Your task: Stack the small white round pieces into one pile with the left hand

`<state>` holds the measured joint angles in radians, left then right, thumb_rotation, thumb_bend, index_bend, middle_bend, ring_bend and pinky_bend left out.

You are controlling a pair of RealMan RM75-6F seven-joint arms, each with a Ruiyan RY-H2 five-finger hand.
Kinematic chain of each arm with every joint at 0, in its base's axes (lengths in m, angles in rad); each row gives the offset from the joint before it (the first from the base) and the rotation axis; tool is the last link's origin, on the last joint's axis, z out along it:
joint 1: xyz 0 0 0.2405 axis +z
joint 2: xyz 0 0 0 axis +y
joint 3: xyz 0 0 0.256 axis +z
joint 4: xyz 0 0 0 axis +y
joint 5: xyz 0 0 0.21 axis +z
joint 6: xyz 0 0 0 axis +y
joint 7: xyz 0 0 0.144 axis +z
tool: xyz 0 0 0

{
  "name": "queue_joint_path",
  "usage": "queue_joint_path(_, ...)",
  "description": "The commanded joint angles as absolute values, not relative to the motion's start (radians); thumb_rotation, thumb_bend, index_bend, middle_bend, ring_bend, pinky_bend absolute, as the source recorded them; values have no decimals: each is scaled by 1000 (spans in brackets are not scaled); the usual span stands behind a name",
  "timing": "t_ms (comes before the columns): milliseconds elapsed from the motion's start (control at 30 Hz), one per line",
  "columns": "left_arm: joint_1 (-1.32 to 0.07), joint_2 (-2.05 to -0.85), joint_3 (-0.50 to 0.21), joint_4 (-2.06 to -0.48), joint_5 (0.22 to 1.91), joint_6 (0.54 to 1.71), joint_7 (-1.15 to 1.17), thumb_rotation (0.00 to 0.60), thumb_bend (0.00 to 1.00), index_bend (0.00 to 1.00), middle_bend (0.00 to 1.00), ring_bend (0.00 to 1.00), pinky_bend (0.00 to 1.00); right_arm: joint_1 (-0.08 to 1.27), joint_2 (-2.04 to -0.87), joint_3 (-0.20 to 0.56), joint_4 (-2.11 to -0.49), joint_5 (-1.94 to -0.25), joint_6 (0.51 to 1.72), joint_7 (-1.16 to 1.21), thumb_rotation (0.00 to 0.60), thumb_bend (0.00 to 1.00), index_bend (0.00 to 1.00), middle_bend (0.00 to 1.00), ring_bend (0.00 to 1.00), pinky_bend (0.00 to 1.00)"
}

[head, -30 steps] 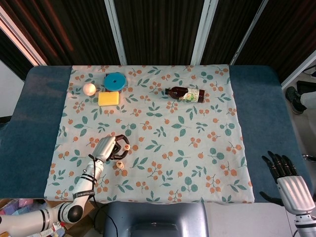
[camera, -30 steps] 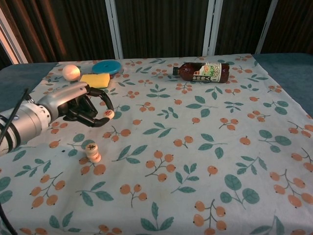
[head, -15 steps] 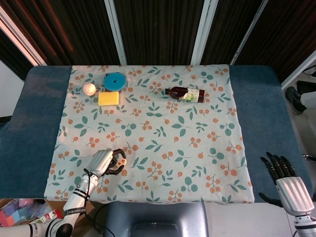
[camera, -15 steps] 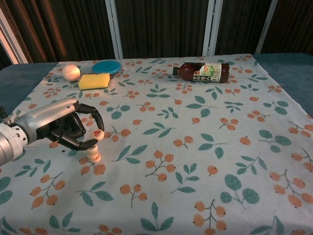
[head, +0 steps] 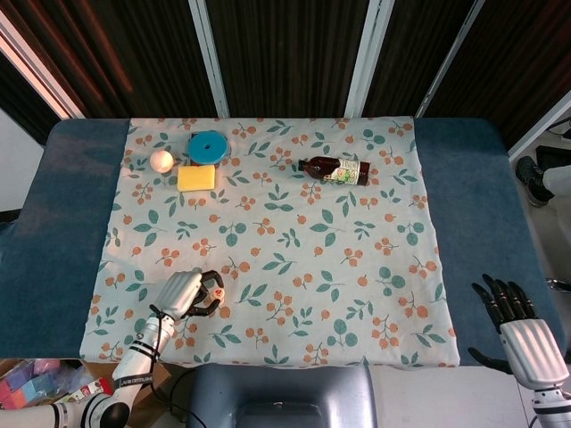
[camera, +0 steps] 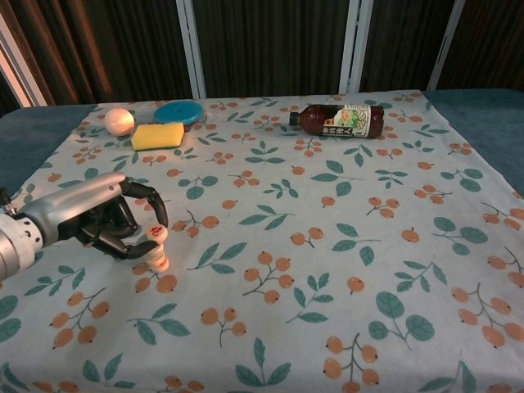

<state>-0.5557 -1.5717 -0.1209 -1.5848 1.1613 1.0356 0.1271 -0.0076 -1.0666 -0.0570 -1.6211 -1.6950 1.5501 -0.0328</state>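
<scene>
My left hand [camera: 98, 221] has its dark fingers [camera: 151, 211] curled round a small white round piece with red marking [camera: 155, 235], pinched at its rim between thumb and fingertip. Directly under those fingertips stands the short pile of small white round pieces [camera: 159, 258] on the floral-print cloth [camera: 327, 246]; the held piece sits right on top of it, and I cannot tell whether it already rests there or hangs just above. From the head view the hand [head: 183, 294] hides most of the pile.

I judge these pieces light, hard and smooth, so they will slide if nudged sideways. The edge is the place to hold them, and the release should be straight, or the pile may topple.

Well beyond the fingers lie a yellow rectangular sponge [camera: 159, 135], a blue round disc [camera: 179, 111] and a pale ball [camera: 119, 120]. Farther across the bench a brown glass bottle [camera: 337, 119] lies on its side. My right hand [head: 519, 325] hangs well apart off the cloth, fingers spread, holding nothing.
</scene>
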Motion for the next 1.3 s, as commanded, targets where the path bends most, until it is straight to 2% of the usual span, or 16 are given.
queue_joint_path(33,-555,-1572,-121,-1577,1157,1032,125,600,372,484,1000,1000,1000,-8,-1067,-57,-1621,-1695,1550,-33,600,70,0,0,0,0)
queue_joint_path(700,-554,-1564,-117,-1565,1158,1009,106,600,372,436,1000,1000,1000,-7,-1067,-58,-1624,-1692,1546,-36,600,70,0,0,0,0)
queue_joint_path(967,-553,-1557,-113,-1569,1168,1007,102,600,377,359,1000,1000,1000,-8,-1068,-58,-1624,-1692,1547,-38,600,70,0,0,0,0)
queue_joint_path(1300,-527,-1516,-116,-1630,1247,1072,48,600,374,322,1000,1000,1000,-8,-1066,-58,-1624,-1692,1548,-34,600,70,0,0,0,0)
